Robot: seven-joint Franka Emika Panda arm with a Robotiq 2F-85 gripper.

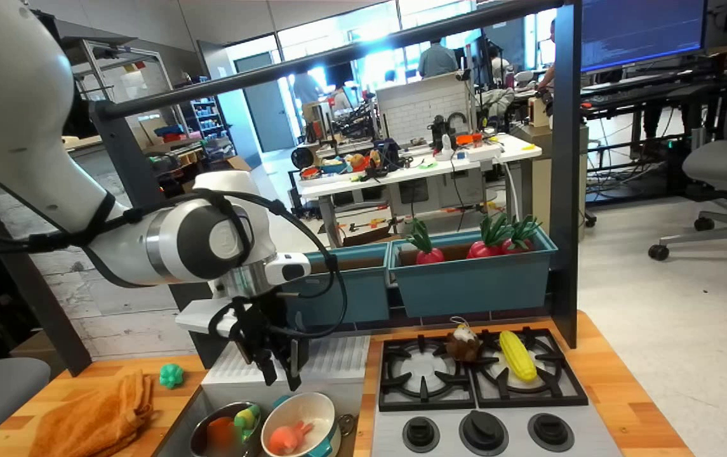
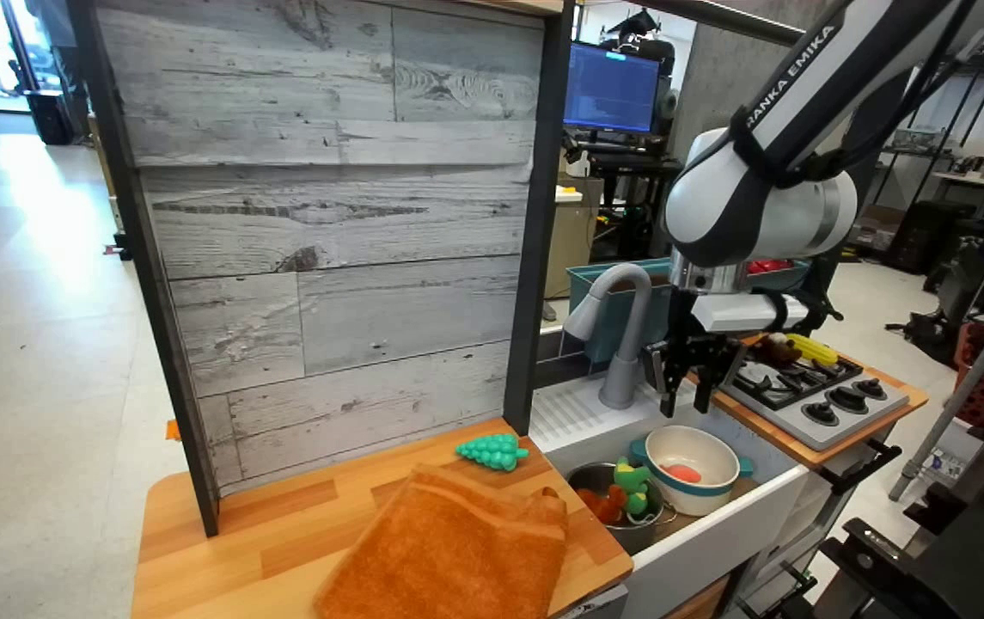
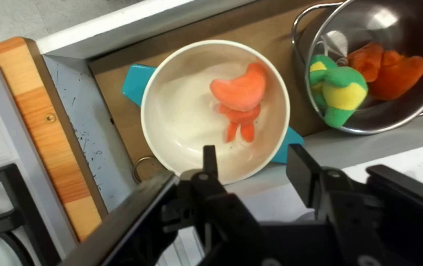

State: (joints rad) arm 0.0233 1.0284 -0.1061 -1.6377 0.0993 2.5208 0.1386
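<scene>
We see that the tool (image 3: pixel 252 159) hangs over the sink (image 3: pixel 89 122) with its two fingers apart and nothing between them. It looks like it touches nothing. Nearest to it is the white pot (image 3: pixel 181 122), which sits upright in the sink beside the metal pot (image 3: pixel 418 37). We think the sink walls stop both pots from sliding away. The pink toy (image 3: pixel 241 92) lies inside the white pot, close to its wall, and the round wall likely stops it rolling out. In the metal pot, the green and yellow toy (image 3: pixel 340 88) leans on the rim, maybe because the orange toy (image 3: pixel 396 81) takes up room. On the stove (image 1: pixel 449 438), the corn (image 1: pixel 517 357) and the brown toy (image 1: pixel 463 343) lie on black bars (image 1: pixel 474 390) that hold them up.

Now we count. There are two pots, one pink toy, one green and yellow toy, and one orange toy, as far as we can tell. The stove has three knobs (image 1: pixel 482 433), one corn and one brown toy. The table (image 2: pixel 285 516) has one orange cloth (image 2: pixel 457 542) and one green toy (image 2: pixel 492 451). In an exterior view we spot two blue bins (image 1: pixel 471 285), and three red vegetables (image 1: pixel 429 256) in one of them.
</scene>
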